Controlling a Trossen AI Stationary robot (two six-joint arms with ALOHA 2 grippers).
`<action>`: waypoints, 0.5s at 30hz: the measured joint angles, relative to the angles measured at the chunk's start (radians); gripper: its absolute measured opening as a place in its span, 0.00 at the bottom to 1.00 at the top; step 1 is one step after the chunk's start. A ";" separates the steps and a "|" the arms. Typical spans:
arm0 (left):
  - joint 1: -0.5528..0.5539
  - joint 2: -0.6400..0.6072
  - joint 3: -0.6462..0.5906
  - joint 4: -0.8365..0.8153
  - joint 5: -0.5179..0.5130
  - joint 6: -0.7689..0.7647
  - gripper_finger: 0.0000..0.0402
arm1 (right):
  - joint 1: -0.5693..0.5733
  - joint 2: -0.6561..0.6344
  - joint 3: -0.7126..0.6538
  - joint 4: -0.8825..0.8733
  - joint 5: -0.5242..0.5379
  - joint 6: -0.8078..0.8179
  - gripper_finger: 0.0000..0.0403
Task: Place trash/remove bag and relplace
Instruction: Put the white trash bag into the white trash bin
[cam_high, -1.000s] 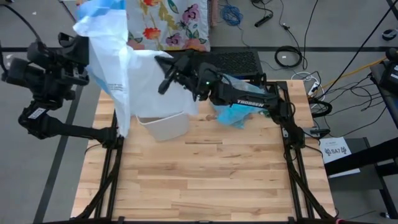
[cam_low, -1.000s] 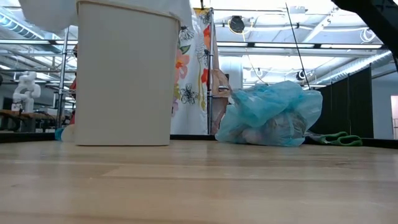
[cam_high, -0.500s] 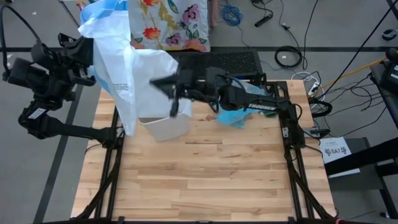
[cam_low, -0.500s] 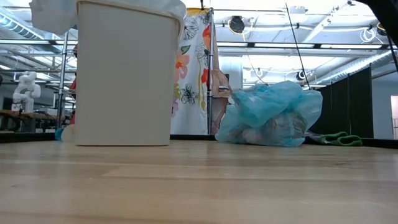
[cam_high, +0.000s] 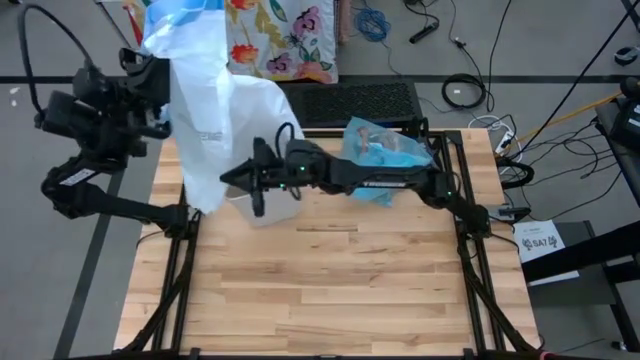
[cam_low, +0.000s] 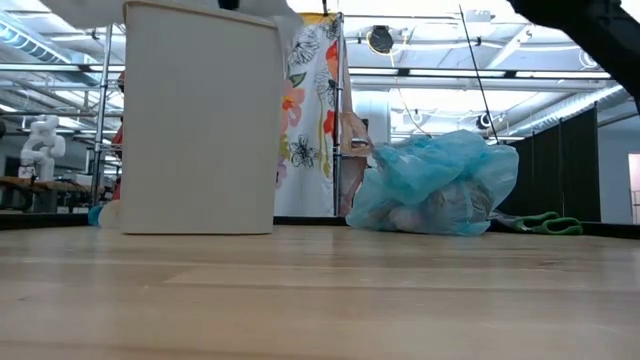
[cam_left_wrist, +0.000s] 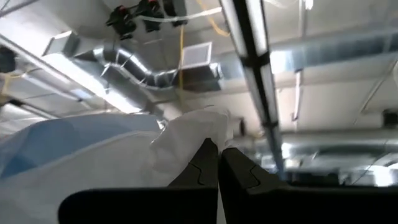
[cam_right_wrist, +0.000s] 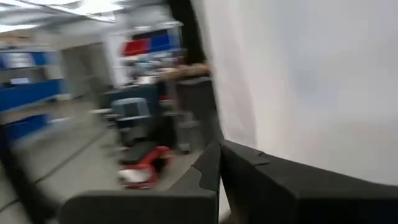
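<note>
Wooden table (cam_high: 330, 290), left gripper (cam_left_wrist: 217, 163) clamped on white bag (cam_high: 215, 110), right gripper (cam_high: 232, 178) closed over bin (cam_low: 200, 120), tied blue bag (cam_low: 435, 185) beside.

We note two dark, near-black arms built of chunky jointed segments. The left arm (cam_high: 95, 115) carries a thin black cable looping in an arc above it. The right arm (cam_high: 385, 180) bears pale lettering along its long link, too small for us to read, and a small green light near its wrist. Each wrist view shows us two matte black, angular fingers (cam_left_wrist: 208, 168) with stepped, notched inner edges.
</note>
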 joint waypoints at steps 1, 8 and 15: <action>0.000 0.006 0.000 0.029 0.017 -0.025 0.00 | -0.004 0.011 0.000 0.001 0.043 0.000 0.00; 0.001 0.033 0.000 0.089 0.093 -0.186 0.00 | -0.072 0.013 0.000 -0.001 0.406 -0.037 0.00; 0.001 0.004 0.000 0.073 0.098 -0.189 0.00 | -0.112 -0.075 0.001 -0.009 0.386 0.004 0.00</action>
